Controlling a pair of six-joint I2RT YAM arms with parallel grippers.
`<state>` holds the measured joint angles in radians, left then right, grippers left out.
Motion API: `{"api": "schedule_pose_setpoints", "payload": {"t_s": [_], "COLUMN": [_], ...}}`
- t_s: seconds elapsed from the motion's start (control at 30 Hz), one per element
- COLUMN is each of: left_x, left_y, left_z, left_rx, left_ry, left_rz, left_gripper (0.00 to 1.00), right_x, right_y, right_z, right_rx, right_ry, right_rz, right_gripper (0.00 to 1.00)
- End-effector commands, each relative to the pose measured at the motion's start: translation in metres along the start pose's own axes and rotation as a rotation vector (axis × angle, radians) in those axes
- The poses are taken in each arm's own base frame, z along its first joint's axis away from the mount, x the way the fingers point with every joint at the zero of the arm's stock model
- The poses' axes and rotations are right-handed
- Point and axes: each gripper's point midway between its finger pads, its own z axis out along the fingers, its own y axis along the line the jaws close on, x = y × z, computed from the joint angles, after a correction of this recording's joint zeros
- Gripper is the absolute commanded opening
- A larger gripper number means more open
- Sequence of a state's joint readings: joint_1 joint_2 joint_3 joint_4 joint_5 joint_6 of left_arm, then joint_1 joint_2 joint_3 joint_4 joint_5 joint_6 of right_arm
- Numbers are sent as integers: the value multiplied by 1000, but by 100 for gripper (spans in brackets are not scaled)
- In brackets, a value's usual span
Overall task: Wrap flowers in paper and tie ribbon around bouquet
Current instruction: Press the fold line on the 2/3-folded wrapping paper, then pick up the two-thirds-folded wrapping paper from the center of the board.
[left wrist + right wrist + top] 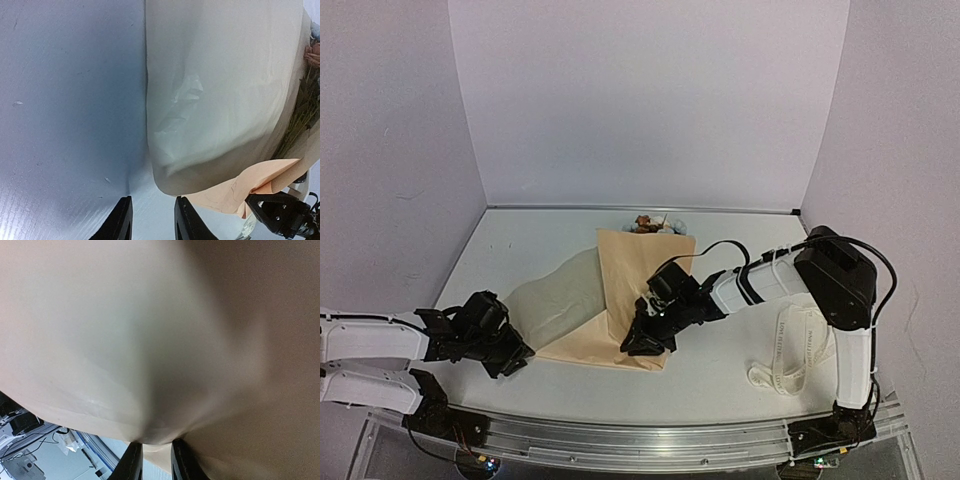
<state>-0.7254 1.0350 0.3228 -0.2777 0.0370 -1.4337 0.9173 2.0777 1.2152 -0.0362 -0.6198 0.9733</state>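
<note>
The peach-tan paper (pixel 632 285) lies folded in the middle of the table, and its pale underside flap (pixel 560 295) spreads to the left. The flowers (pixel 650 223) poke out at its far end; in the left wrist view their green stems (pixel 300 115) show under the paper (pixel 215 100). My right gripper (pixel 645 345) is open at the paper's near edge, with nothing pinched between its fingers (pixel 156 455). My left gripper (pixel 520 358) is low by the flap's left edge, open, with only bare table between its fingers (pixel 152 220). The ribbon (pixel 795 350) lies loose at the right.
The white table (pixel 520 240) is enclosed by grey walls at the back and sides. A metal rail (pixel 640 445) runs along the near edge. The right arm's body (pixel 830 275) reaches across above the ribbon.
</note>
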Motion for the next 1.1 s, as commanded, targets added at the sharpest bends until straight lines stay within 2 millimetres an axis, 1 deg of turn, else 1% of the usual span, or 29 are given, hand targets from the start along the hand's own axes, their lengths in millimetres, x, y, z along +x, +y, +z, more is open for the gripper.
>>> {"api": "schedule_pose_setpoints", "payload": {"t_s": [0.0,0.17,0.37,0.53,0.63,0.7,0.87,1.0,1.07], "left_x": [0,-1,-2,-2,-4,-5,-10,-9,-8], "left_y": [-8,-11,-8,-10,-17,-24,-40,-50,-53], "left_z": [5,11,16,17,14,11,3,-4,-6], "left_rx": [43,40,27,25,34,46,92,131,144], "left_ry": [6,1,-4,-2,-15,-26,-79,-94,-96], "left_rz": [-98,-98,-93,-78,-41,-9,58,96,107], "left_gripper": [31,29,24,12,3,0,0,0,0], "right_x": [-2,-2,-1,-2,-2,-2,1,10,13], "right_y": [17,24,34,40,46,51,68,77,81], "right_z": [-6,-11,-15,-18,-21,-23,-22,-13,-5], "right_rx": [-32,-48,-65,-74,-80,-84,-101,-96,-91], "right_ry": [-9,-13,-4,-4,-5,-2,17,43,56], "right_rz": [-30,-40,-50,-59,-69,-72,-77,-88,-88], "right_gripper": [20,20,20,21,22,23,23,23,22]}}
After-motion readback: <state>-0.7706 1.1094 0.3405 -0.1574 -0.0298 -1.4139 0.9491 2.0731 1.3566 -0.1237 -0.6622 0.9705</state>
